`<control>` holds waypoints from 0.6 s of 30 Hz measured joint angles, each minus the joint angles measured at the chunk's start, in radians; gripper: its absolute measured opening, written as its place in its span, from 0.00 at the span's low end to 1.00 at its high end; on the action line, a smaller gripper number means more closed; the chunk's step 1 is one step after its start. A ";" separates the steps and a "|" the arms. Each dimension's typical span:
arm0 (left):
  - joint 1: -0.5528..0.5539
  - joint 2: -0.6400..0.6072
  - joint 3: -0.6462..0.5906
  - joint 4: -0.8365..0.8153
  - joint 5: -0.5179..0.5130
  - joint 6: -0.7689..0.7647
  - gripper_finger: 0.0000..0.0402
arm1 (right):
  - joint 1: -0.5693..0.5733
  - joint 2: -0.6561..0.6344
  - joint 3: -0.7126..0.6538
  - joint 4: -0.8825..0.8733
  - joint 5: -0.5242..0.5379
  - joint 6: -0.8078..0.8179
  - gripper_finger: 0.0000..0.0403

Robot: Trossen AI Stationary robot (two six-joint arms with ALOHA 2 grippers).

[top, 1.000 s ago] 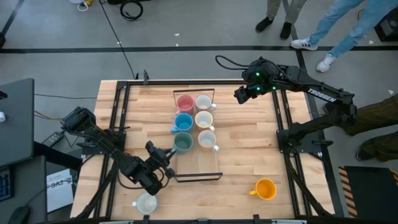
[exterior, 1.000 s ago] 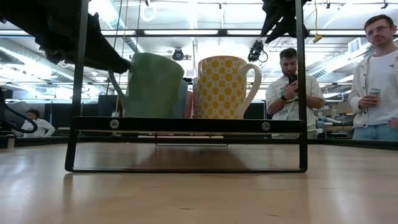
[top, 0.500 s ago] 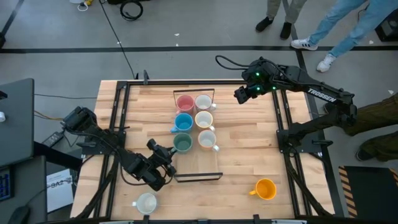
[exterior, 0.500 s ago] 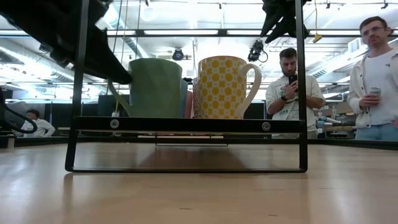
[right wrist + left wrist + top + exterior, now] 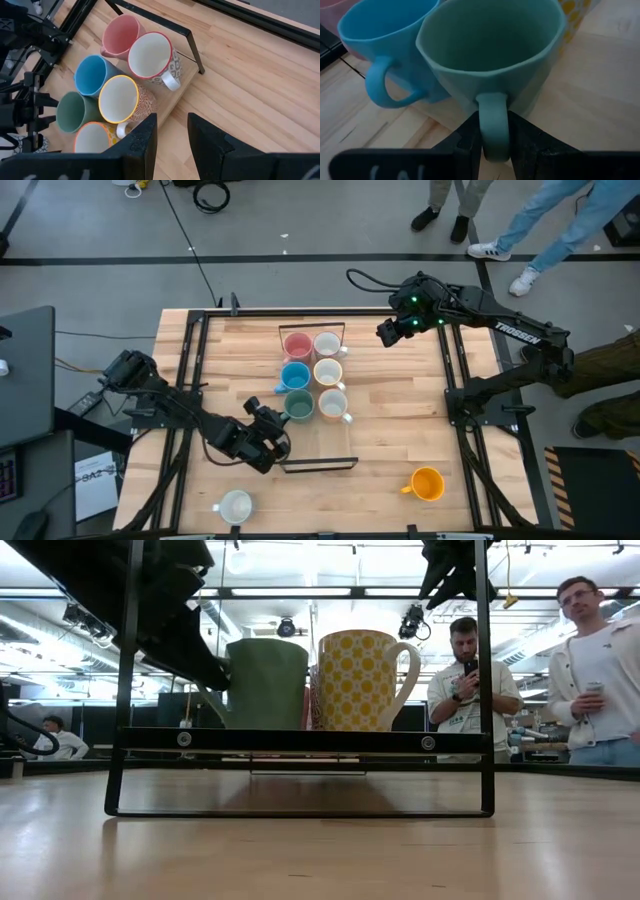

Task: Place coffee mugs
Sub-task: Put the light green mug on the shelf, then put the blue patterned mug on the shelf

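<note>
The left gripper sits at the handle of the green mug, its fingers slightly parted on either side of the handle, touching or nearly so; whether they still pinch it I cannot tell. Just beyond that mug stand the blue mug and pink mug, with three white mugs alongside. The right gripper hovers above the counter, partly open and empty. In front of the left gripper sits another white mug; an orange mug lies far off.
</note>
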 joint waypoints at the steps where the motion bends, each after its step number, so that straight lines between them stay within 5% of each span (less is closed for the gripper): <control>1: 0.000 0.000 0.000 0.000 0.000 0.004 0.22 | 0.000 0.000 0.000 0.000 0.000 0.000 0.28; 7: 0.000 0.000 0.000 0.000 0.001 0.017 0.26 | 0.000 0.000 0.000 0.000 0.000 0.000 0.28; 18: -0.010 -0.009 0.019 -0.021 0.033 0.044 0.55 | 0.000 0.000 0.000 0.000 0.000 -0.015 0.28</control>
